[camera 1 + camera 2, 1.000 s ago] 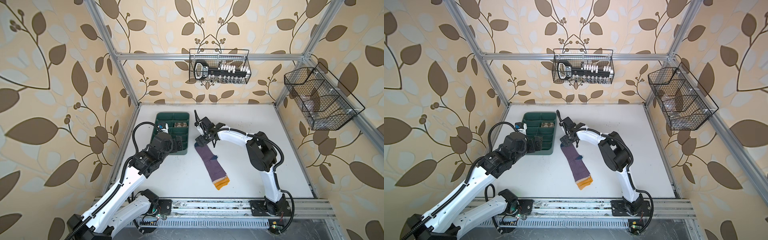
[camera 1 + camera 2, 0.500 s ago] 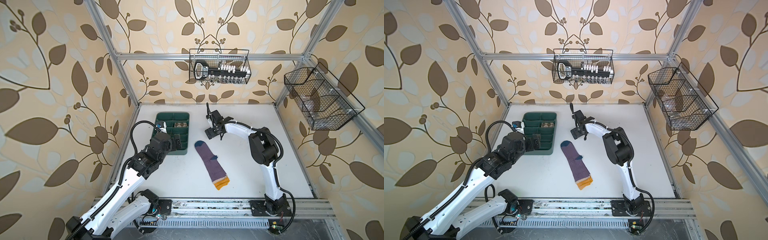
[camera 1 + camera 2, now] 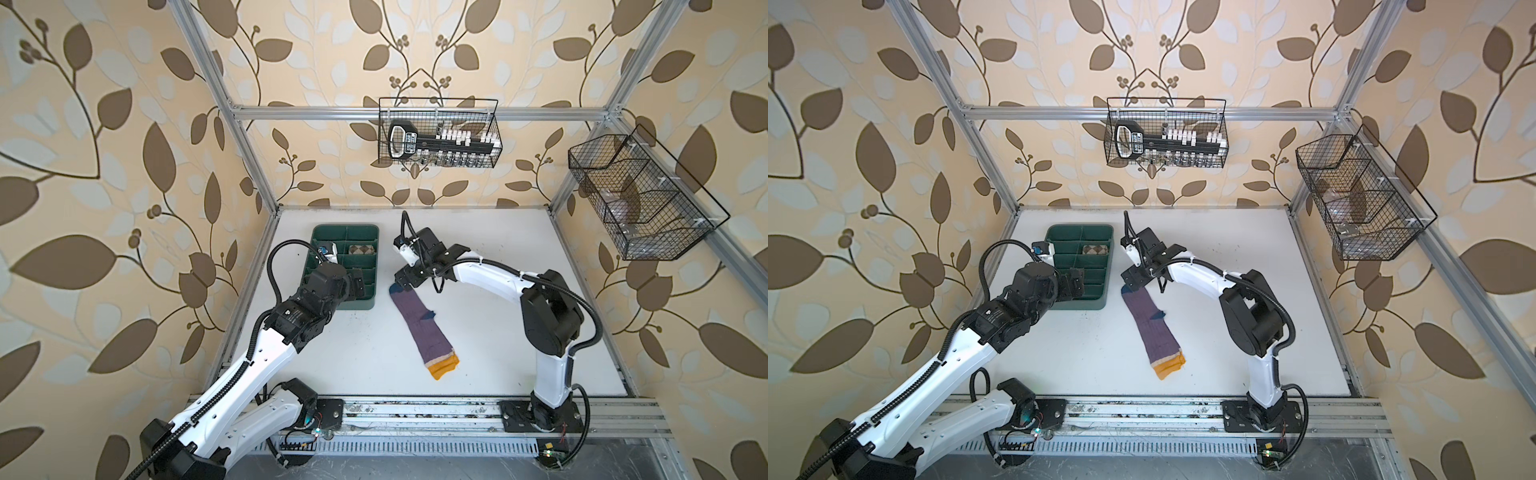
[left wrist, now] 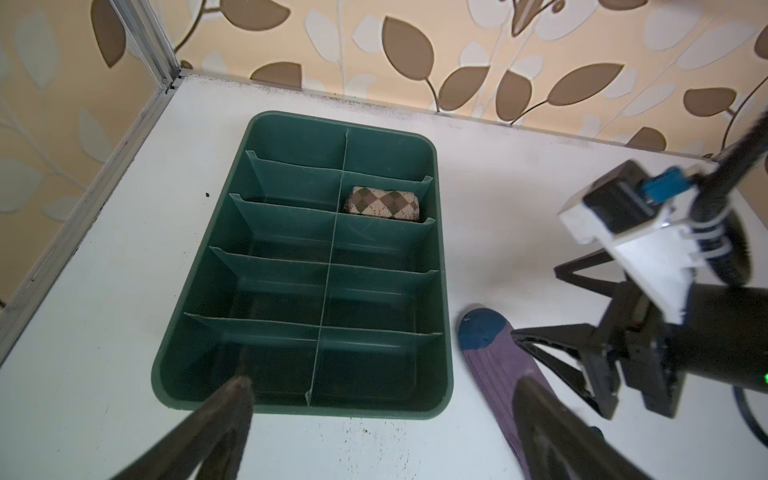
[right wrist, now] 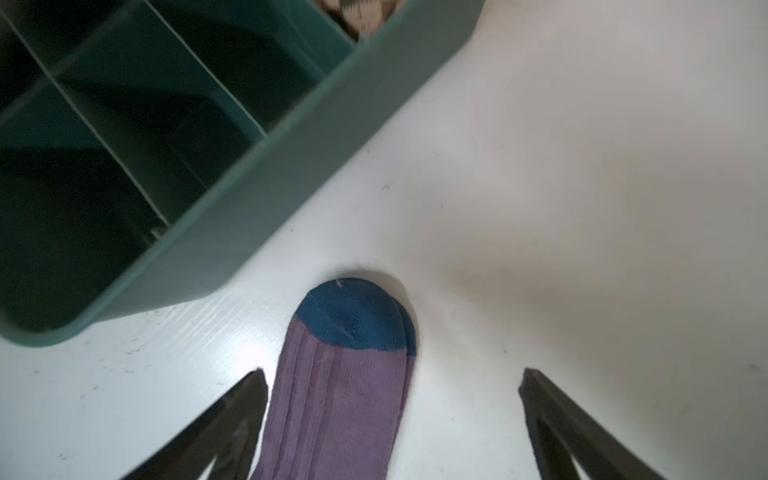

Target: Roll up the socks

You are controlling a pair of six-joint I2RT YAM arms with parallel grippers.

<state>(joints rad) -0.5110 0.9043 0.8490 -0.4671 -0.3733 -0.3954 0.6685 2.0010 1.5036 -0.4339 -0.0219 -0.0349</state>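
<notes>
The purple sock (image 3: pixel 419 328) lies flat on the table (image 3: pixel 519 232). The right claw (image 5: pixel 392 372) hangs open over its blue toe. The left claw (image 4: pixel 382 384) is open, holding nothing.

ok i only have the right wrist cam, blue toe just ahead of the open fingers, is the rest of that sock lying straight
Observer: Yes. In both top views the purple sock lies flat at full length on the table, not rolled at all. Its orange-yellow cuff is at the near end.
Operator: and where's the left gripper
Observer: The left gripper hovers over the near end of the green tray, open and empty.
Operator: i only catch a scrap of argyle, is it rolled
Observer: The argyle sock is a compact bundle. It sits in the tray's second row from the back wall, on the side toward the purple sock.
</notes>
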